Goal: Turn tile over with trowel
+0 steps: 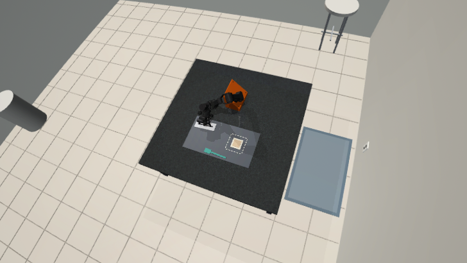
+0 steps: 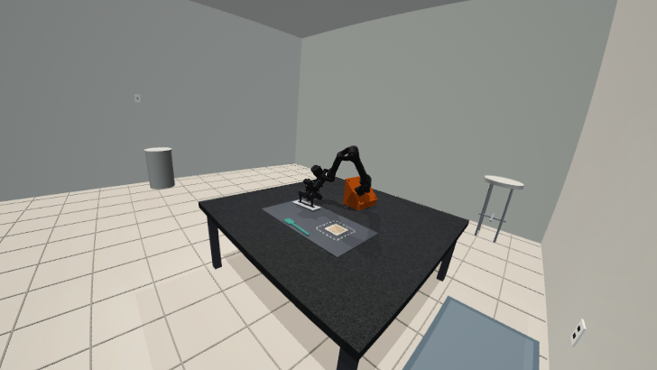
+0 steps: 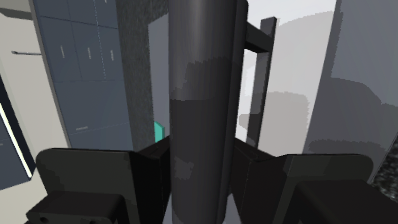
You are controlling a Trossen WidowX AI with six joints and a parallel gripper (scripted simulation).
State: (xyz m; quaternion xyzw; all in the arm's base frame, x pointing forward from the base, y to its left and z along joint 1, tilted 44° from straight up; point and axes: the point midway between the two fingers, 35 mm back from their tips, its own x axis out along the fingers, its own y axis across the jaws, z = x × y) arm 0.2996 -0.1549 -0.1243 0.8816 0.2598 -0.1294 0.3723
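Note:
My gripper (image 1: 204,121) (image 2: 312,190) (image 3: 201,136) is shut on the dark round handle of a trowel with a flat white plate (image 1: 210,128) (image 2: 314,208) (image 3: 292,75). The plate is held over the mat's back left corner, with a shadow beside it. The tile (image 1: 236,144) (image 2: 336,229), tan with a pale border, lies flat inside the dashed outline (image 1: 231,134) (image 2: 318,225) on the grey mat (image 1: 194,142) (image 2: 338,250). I cannot make out a mark on it. The gripper is well to the left of the tile. The tile is not visible in the wrist view.
A teal spatula-like tool (image 1: 215,153) (image 2: 298,226) (image 3: 159,132) lies along the mat's front edge, left of the outline. An orange angled block (image 1: 233,86) (image 2: 353,196) stands on the dark table (image 1: 209,176) (image 2: 299,266) behind the mat, beside the arm's base.

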